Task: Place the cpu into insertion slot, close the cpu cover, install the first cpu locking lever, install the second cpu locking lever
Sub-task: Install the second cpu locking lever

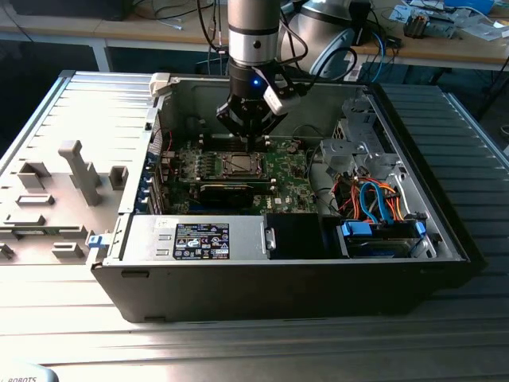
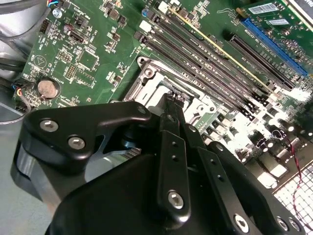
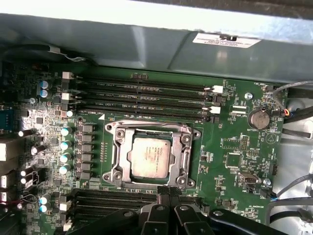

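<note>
The open computer case (image 1: 286, 263) lies on the tabletop (image 1: 238, 350) with its green board (image 3: 230, 147) exposed; in the first wrist view the cpu (image 3: 151, 156) already sits in the insertion slot (image 3: 117, 161) and the cpu cover (image 3: 186, 154) looks lowered around it, so the levers appear to be what remains. The arm stands upright above the board, its pincer (image 2: 173, 100) pointing down just beside the socket frame, fingers pressed together, empty.
</note>
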`<state>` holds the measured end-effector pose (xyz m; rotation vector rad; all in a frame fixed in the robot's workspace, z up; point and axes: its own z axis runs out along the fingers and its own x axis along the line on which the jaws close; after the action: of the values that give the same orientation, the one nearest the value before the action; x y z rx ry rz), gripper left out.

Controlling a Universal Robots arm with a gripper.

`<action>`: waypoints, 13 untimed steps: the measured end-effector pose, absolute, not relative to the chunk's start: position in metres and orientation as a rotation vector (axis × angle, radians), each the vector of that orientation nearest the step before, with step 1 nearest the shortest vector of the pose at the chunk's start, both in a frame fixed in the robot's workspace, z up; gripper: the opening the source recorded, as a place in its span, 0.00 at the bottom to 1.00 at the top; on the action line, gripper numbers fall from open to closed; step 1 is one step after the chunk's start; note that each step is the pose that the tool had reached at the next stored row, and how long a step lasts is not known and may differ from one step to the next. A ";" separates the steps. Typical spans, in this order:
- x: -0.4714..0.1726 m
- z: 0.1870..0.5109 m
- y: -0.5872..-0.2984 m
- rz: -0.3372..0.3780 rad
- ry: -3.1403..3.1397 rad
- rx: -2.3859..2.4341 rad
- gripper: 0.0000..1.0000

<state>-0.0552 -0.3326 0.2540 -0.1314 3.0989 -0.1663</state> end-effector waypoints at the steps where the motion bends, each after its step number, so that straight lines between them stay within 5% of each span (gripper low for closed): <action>1: -0.055 0.254 -0.333 -0.166 3.099 -0.131 0.11; 13: -0.055 0.247 -0.344 -0.169 3.100 -0.115 0.11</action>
<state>-0.0552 -0.3440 0.2472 -0.1154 3.1001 -0.1686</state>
